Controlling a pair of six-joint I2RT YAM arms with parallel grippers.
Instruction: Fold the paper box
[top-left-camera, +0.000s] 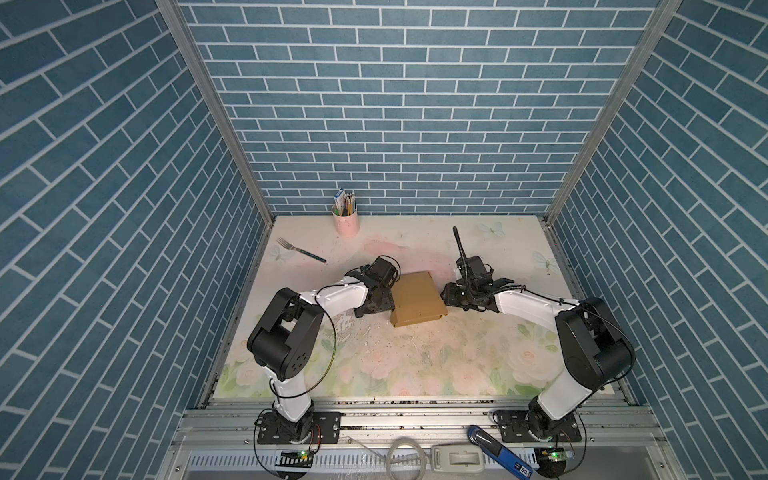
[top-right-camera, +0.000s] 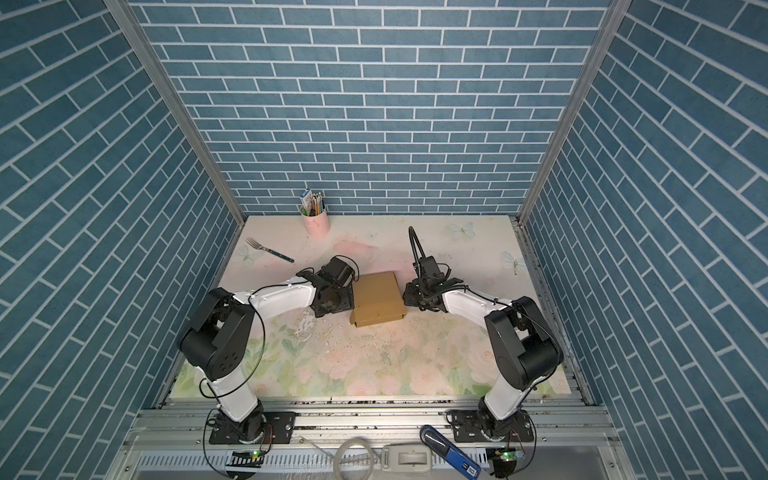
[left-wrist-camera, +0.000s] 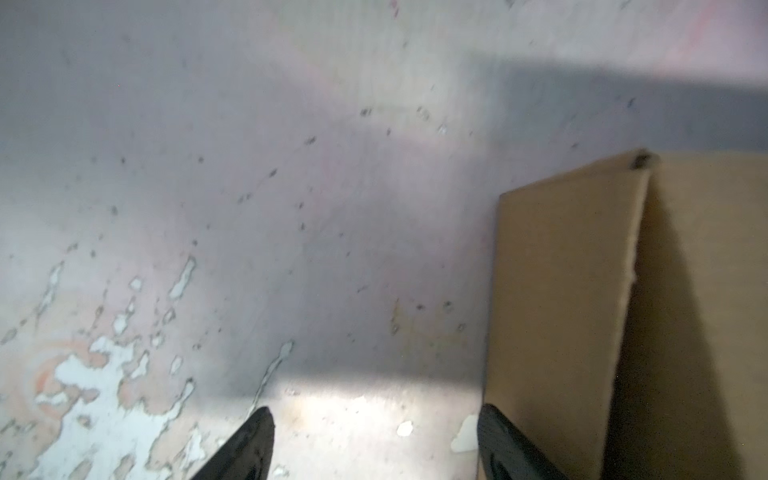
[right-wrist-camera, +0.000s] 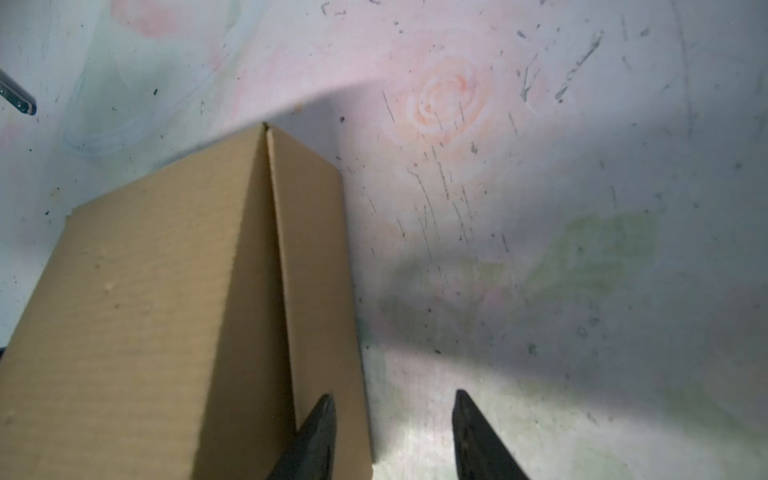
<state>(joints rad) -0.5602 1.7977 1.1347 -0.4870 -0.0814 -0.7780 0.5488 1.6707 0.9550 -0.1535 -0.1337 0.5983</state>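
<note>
I see the plain brown cardboard box (top-left-camera: 417, 298) mid-table on the floral tabletop (top-left-camera: 374, 365), lid down. I judge it nearly folded, with a near-left tab left to tuck. My left gripper (left-wrist-camera: 375, 411) and right gripper (right-wrist-camera: 393, 395) flank it, fingers spread, holding nothing.

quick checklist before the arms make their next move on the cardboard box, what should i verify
1. Is the paper box flat on the table with its lid down: ok.
2. Is the left gripper open with nothing between its jaws: ok.
3. Is the right gripper open with nothing between its jaws: ok.
4. Are the grippers on opposite sides of the box, close to its side walls: ok.
5. Is the front flap fully tucked in: cannot tell.
6. Are the fork and the pencil cup well apart from the box: ok.
</note>
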